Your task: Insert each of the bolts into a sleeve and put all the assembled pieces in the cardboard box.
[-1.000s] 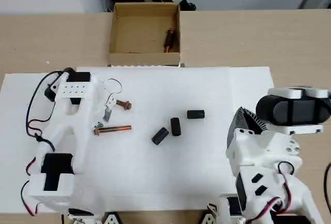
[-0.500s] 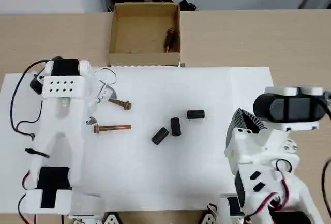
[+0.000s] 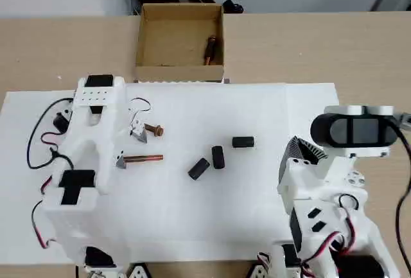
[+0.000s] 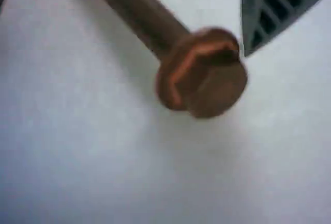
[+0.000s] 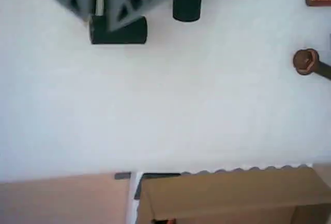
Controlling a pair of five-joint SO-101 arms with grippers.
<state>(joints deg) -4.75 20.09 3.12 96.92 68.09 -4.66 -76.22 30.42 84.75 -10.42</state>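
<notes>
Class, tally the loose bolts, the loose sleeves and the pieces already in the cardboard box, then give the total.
Loose bolts: 2
Loose sleeves: 3
Pieces in the cardboard box: 1
Total: 6

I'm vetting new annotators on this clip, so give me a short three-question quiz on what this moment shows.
1. How many black sleeves lie loose on the white sheet?
2. True or false: the cardboard box is empty.
3. The two loose bolts lie: A) by the left gripper; B) inside the box; C) off the sheet, on bare wood.

Key: 1. Three. 2. False: one assembled piece lies inside. 3. A.
</notes>
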